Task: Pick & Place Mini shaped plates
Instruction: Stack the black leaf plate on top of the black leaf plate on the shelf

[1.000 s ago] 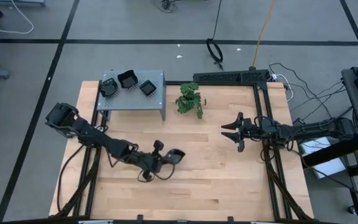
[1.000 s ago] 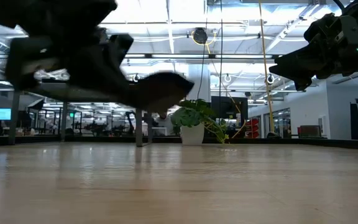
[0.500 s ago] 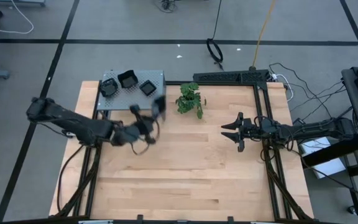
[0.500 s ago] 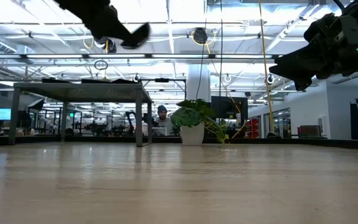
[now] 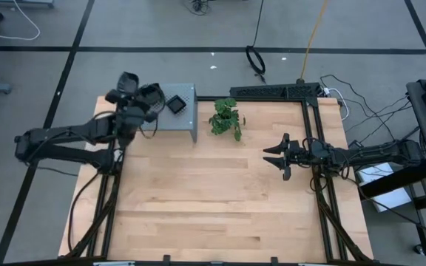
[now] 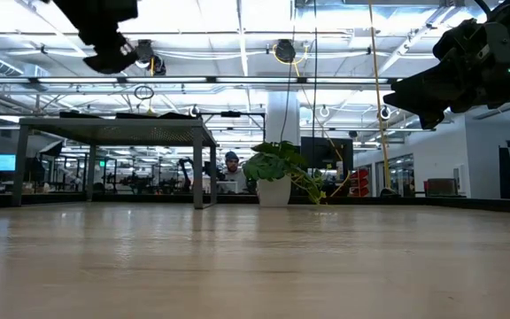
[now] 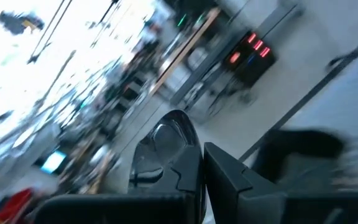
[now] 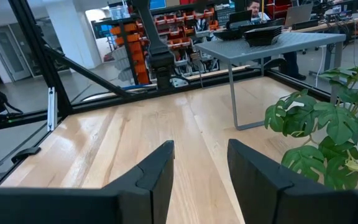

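Left claw (image 5: 129,94) is over the grey shelf (image 5: 187,118), pinched on a mini plate (image 7: 163,146) by its rim. Another plate (image 5: 176,104) sits on the shelf just beside it. Right claw (image 5: 278,156) hangs partly open above the worktop (image 5: 220,199), idle. Risk: a thin rim grip on glossy ware slips or tilts on release, knocking the neighbouring plate or skidding off the shelf edge
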Tool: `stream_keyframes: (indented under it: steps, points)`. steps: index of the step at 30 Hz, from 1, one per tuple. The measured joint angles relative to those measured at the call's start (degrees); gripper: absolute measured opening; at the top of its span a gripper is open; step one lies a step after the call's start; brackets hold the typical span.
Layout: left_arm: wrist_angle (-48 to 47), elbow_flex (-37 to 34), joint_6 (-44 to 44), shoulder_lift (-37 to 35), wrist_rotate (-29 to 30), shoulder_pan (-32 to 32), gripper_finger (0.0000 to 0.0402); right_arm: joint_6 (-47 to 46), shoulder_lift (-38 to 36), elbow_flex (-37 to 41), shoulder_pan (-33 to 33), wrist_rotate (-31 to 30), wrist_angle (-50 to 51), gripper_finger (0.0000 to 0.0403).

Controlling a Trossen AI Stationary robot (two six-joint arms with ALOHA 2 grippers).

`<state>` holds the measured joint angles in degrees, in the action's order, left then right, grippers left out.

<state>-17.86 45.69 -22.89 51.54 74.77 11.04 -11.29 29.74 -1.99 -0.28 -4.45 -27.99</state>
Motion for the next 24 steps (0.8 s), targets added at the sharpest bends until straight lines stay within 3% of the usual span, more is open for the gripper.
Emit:
stream_keyframes:
  steps: [4, 7, 12, 18, 24]
  points:
    - [-0.56, 0.00, -3.39, 0.51, -0.65, 8.57, 0.0026, 0.00, 0.02, -0.01, 0.00, 0.00, 0.00, 0.0141]
    - [-0.58, 0.00, -3.75, 1.31, -4.73, 14.66, 0.0026, 0.00, 0.02, 0.00, 0.00, -0.01, 0.00, 0.0141]
    - [-0.76, 0.00, 2.99, 2.35, -17.34, 22.73, 0.0026, 0.00, 0.01, -0.01, -0.01, 0.00, 0.00, 0.0141]
    - [3.33, 0.00, 10.99, 2.89, -38.57, 30.31, 0.0026, 0.00, 0.02, -0.01, 0.01, 0.00, 0.00, 0.0141]
    - [0.26, 7.23, 9.86, 3.33, -40.23, 35.66, 0.0026, 0.00, 0.02, 0.00, 0.01, 0.00, 0.00, 0.0141]
